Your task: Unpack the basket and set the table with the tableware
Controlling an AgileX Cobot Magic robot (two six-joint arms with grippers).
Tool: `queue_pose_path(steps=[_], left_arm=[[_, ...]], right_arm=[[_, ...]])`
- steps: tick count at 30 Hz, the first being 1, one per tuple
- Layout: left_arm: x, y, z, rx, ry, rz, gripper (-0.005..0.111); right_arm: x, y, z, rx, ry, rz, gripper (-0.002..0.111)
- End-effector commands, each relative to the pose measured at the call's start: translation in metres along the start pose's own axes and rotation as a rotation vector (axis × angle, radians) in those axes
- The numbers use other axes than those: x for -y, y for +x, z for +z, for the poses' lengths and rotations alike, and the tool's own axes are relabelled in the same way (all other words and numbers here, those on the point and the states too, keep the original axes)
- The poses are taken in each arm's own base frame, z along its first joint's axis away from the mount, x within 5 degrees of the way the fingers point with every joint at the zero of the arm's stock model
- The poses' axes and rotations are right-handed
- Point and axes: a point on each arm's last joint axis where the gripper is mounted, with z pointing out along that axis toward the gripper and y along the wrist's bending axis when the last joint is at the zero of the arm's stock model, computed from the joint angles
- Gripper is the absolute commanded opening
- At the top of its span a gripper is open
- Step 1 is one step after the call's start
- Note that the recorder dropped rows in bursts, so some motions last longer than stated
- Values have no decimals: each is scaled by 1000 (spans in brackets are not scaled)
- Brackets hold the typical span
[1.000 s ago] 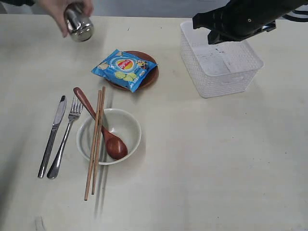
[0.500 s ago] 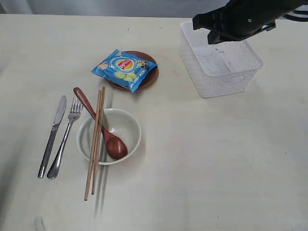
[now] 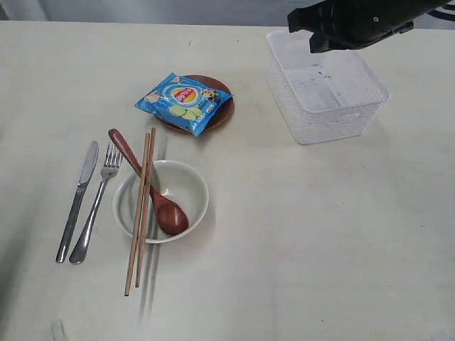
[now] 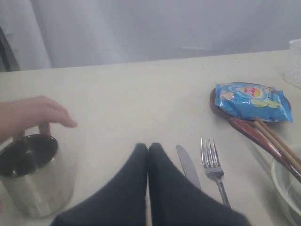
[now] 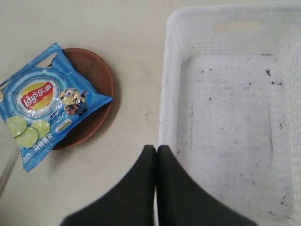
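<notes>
Two changes in the exterior view: hand (image 4: 28, 115) and cup (image 4: 30, 174) have left the upper left, and our right arm (image 3: 362, 21) has risen over the empty basket (image 3: 334, 99), upper right. Left wrist view: hand rests on cup, standing on the counter (image 4: 141, 94), lower left; left gripper (image 4: 148, 149) pressed together. Right wrist view: right gripper (image 5: 156, 153) likewise closed. We judge unpacking done.

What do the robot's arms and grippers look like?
The left gripper and the right gripper both have smooth, matte black fingers that taper to narrow, rounded tips. The right arm is a bulky black housing with a slight sheen.
</notes>
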Motion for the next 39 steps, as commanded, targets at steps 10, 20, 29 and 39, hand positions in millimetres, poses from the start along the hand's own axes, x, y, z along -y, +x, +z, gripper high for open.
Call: queue_pose_path(steps=[10,20,29,39], left_arm=[[0,1,0,3,-1,-11,0],[-2,-34,-7,397,58,-405,0],[-6,-54,-18,601,132,-654,0],[0,-112,10,-118,13,-336,0]], right_arm=[[-8,11,-102,398,50,-35,0],[-15,71,-175,631,56,-51,0],[-10,151,-214,974,69,-15,0],[-6,205,-227,1196,34,34,0]])
